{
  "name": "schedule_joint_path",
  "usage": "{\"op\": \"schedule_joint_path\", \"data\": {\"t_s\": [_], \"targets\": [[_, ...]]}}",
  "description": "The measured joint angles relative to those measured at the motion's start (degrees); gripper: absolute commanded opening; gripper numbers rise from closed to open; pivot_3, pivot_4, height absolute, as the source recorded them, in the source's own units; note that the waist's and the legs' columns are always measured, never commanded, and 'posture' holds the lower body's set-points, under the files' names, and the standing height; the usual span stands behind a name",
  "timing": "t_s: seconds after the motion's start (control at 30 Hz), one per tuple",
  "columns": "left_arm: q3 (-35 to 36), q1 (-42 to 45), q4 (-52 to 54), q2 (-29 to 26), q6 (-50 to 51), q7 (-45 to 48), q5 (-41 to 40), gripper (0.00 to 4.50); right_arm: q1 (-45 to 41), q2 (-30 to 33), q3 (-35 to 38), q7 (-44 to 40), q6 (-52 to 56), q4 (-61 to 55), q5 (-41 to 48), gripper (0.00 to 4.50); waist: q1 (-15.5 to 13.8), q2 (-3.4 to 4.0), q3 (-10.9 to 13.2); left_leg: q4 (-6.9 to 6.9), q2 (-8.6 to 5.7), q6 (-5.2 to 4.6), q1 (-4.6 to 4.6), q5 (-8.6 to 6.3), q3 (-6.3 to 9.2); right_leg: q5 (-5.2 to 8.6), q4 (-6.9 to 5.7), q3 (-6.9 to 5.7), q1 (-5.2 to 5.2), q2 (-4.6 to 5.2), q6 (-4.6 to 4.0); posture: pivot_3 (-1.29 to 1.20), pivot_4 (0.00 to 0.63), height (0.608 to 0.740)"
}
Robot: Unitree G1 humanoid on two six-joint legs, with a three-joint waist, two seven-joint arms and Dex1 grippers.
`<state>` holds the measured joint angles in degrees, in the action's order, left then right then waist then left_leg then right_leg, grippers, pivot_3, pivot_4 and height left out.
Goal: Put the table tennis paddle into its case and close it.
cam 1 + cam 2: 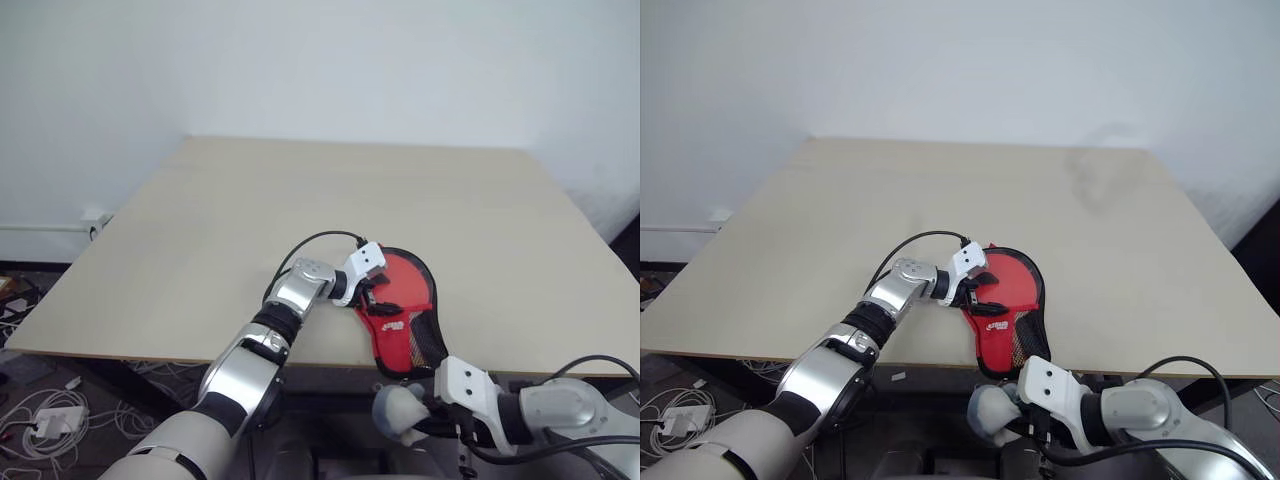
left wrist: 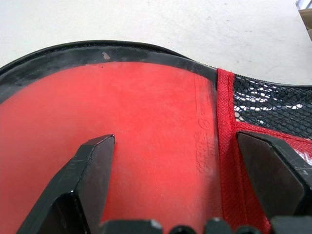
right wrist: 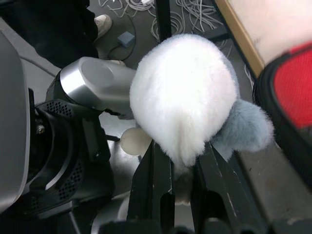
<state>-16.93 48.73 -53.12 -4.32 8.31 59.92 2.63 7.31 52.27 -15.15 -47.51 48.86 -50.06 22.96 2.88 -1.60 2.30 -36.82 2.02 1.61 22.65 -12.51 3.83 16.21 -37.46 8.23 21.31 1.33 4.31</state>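
The case (image 1: 408, 335), red fabric with a white mark, black mesh and a black zip rim, lies near the table's front edge. Within its rim shows the smooth red face of the table tennis paddle (image 2: 146, 126). My left gripper (image 1: 372, 293) hovers over the case's left side, open; one finger (image 2: 90, 170) is over the paddle face and the other over the red fabric beside the mesh. Below the table's front edge, my right gripper (image 3: 181, 156) is shut on the base of a fluffy white-and-grey ball (image 3: 180, 92), just off the case's narrow end.
The pale wooden table (image 1: 200, 230) stretches wide behind and to both sides of the case. Its front edge (image 1: 150, 352) runs under the case's narrow end. Cables and a power strip (image 1: 45, 420) lie on the floor at the lower left.
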Motion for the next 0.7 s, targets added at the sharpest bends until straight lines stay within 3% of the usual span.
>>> {"op": "schedule_joint_path", "data": {"t_s": [0.27, 0.5, 0.7], "targets": [[-0.59, -0.59, 2.23, -1.05, 1.01, 1.1, 0.21, 4.22, -15.57, -5.52, -9.37, -1.55, -0.3, 8.02, -2.46, 0.04, 0.13, -0.04, -0.01, 0.07, 0.03, -0.18, 0.03, 0.11, 0.0, -0.01, -0.03, 0.0, 0.08, -0.05, 0.0, 0.0, 0.0, 0.74], [-1.11, -1.3, 4.66, -2.43, 2.28, 1.99, 0.71, 4.22, -19.9, -13.75, -15.95, -1.53, -6.52, 20.52, -7.82, 0.04, 0.21, -0.05, -0.04, 0.09, 0.13, -0.18, 0.0, 0.11, -0.01, -0.02, -0.11, 0.02, 0.11, -0.18, 0.0, 0.0, 0.0, 0.74], [-1.19, -2.0, 6.27, -2.94, 3.48, 2.05, 1.06, 4.22, -22.94, -20.73, -16.63, -0.76, -10.73, 29.79, -10.27, 0.04, 0.23, -0.08, -0.09, 0.07, 0.33, -0.17, -0.09, 0.11, 0.0, -0.07, -0.16, 0.01, 0.08, -0.4, -0.07, 0.0, 0.0, 0.74]]}}
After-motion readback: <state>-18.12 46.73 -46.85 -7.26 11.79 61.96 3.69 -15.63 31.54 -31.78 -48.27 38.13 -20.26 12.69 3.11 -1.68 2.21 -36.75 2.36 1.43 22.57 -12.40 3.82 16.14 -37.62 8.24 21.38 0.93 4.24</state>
